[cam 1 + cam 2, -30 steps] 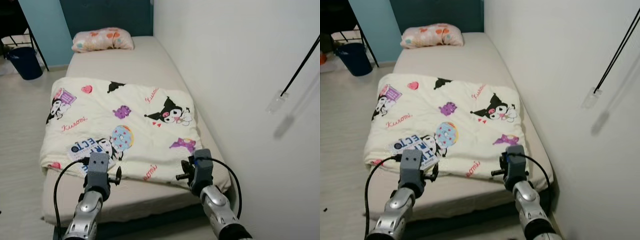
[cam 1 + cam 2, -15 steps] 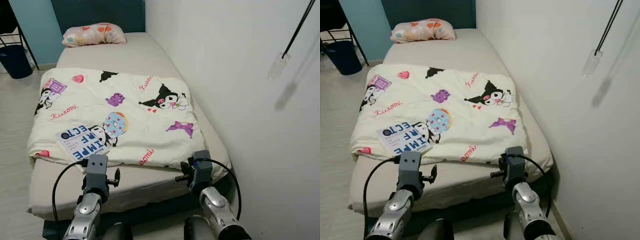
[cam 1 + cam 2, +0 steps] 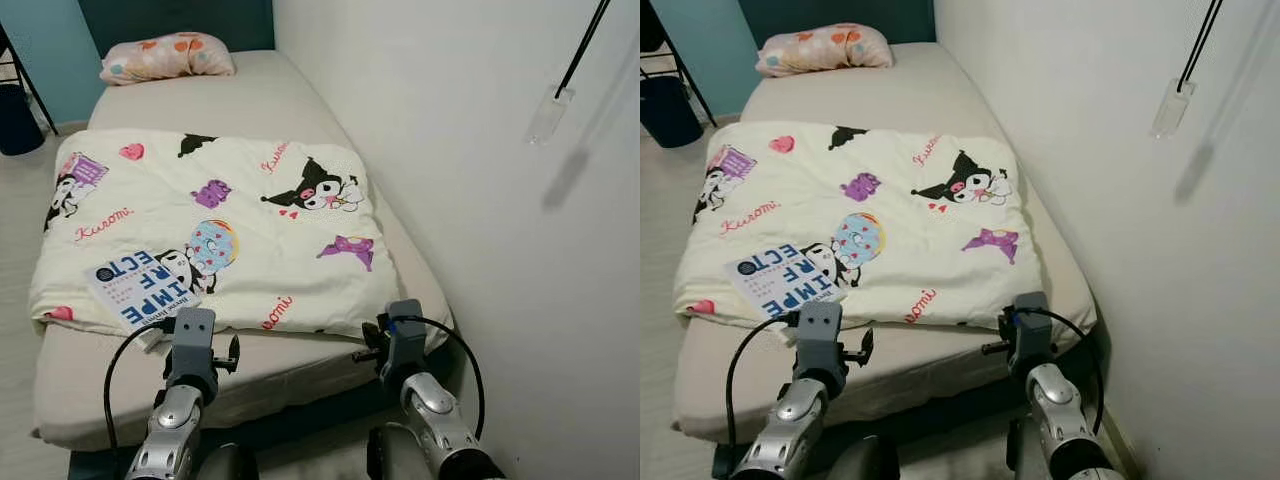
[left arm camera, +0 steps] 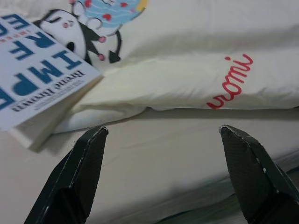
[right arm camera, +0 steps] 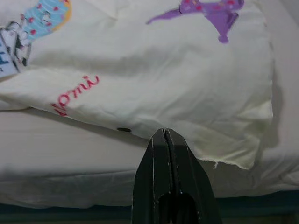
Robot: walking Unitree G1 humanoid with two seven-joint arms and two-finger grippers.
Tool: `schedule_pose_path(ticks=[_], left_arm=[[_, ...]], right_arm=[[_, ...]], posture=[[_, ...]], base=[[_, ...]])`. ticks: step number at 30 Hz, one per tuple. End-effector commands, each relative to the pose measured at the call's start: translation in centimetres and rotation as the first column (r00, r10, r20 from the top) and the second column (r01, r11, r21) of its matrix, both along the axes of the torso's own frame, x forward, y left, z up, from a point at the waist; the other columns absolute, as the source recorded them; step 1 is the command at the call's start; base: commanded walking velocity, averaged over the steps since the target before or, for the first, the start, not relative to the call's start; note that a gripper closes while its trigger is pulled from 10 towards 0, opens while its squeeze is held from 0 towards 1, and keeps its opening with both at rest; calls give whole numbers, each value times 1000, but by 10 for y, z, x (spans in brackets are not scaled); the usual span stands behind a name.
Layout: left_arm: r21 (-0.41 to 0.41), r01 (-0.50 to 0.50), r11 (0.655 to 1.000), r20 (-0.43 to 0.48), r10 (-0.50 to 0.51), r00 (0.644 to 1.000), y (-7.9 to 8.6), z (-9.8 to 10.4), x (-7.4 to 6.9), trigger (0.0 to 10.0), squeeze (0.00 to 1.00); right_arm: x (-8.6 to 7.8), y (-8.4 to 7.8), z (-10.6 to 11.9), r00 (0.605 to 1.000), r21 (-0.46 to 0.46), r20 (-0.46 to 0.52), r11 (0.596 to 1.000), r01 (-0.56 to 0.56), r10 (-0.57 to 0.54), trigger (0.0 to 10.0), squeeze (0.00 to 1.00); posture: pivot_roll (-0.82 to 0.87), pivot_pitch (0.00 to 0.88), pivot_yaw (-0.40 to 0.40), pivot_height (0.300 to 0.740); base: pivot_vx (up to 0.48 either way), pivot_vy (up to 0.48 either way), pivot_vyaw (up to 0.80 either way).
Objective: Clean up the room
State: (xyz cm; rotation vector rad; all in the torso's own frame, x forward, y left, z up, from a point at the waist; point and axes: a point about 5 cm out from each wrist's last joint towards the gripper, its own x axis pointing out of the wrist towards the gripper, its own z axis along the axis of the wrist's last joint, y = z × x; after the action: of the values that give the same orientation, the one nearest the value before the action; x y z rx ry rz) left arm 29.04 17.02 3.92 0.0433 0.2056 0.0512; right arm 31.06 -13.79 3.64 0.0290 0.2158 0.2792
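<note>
bed [image 3: 270, 110] ahead of both arms, long axis running away toward pillow [image 3: 165, 57] at far end, wall along right side, floor to left. cartoon-print blanket [image 3: 215, 225] spread over near half, near hem just beyond both jaws. book [image 3: 140, 288] on blanket's near left corner, ahead and slightly left of left gripper [image 4: 163, 154], long edge angled; left arm nearer, likely picker. left jaws wide open, empty. right gripper [image 5: 167, 156] pressed closed, empty, facing blanket's near right corner.

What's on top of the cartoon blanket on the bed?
A white book with big blue letters lies on the cartoon blanket, near its front left corner. Whatever is beneath the blanket, apart from the bare mattress around it, is covered.
</note>
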Motion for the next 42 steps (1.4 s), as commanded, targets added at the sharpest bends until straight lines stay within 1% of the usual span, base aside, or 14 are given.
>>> schedule_pose_path(ticks=[1,17,29,30,31,32,34,35,36,37,38,40,41,42], left_arm=[[13,-11,1000,-26,11,1000,4,-5,-4,10000,0],[17,-28,999,-23,29,999,6,-6,-6,10000,0],[87,-73,994,-15,75,997,25,-2,-5,10000,0],[102,-70,992,-21,72,997,29,-1,-4,10000,0],[201,-4,980,-31,10,999,35,0,-1,10000,0],[201,-4,980,-31,10,999,35,0,-1,10000,0],[275,48,960,-57,-34,998,40,-1,-1,10000,0],[342,102,934,-79,-79,994,41,-2,0,10000,651],[389,138,911,-96,-109,989,43,-2,0,10000,651],[443,186,877,-113,-152,982,44,-2,1,10000,1000],[501,236,832,-135,-194,972,45,-2,1,10000,1000],[534,263,803,-148,-217,965,45,-1,0,10000,1000],[534,263,803,-148,-217,965,45,-1,0,10000,1000],[587,304,750,-173,-250,953,49,0,1,10000,1000]], right_arm=[[-4,1,-5,1000,13,-27,1000,1,-1,10000,0],[-3,1,-4,1000,10,-23,1000,-7,7,10000,0],[5,16,2,996,-26,-18,995,-93,92,10000,0],[6,21,4,993,-43,-14,992,-121,121,10000,0],[10,33,9,981,-68,-7,978,-196,196,10000,0],[10,33,9,981,-68,-7,978,-196,196,10000,0],[11,42,12,968,-80,-8,964,-252,252,10000,0],[13,48,14,959,-94,-3,954,-284,285,10000,208],[13,52,15,952,-105,0,947,-304,306,10000,208],[14,57,17,942,-127,-2,934,-334,336,10000,1000],[15,62,19,929,-154,0,918,-365,369,10000,1000],[16,65,20,921,-171,0,907,-384,390,10000,1000],[16,65,20,921,-171,0,907,-384,390,10000,1000],[17,74,24,896,-227,0,872,-433,444,10000,1000]], posture=[[-41,132,4,576],[-41,138,-3,566],[-35,159,-23,546],[-34,163,-27,546],[-30,180,-40,546],[-30,180,-40,546],[-27,200,-53,546],[-22,212,-59,546],[-22,212,-59,546],[-15,234,-66,546],[-10,248,-70,546],[-9,253,-71,546],[-9,253,-71,546],[-4,270,-75,546]], base=[[0,0,0],[0,0,0],[0,0,0],[0,0,0],[0,0,0],[0,0,0],[0,0,0],[0,0,0],[0,0,0],[0,0,0],[0,0,0],[0,0,0],[0,0,0],[0,0,0]])
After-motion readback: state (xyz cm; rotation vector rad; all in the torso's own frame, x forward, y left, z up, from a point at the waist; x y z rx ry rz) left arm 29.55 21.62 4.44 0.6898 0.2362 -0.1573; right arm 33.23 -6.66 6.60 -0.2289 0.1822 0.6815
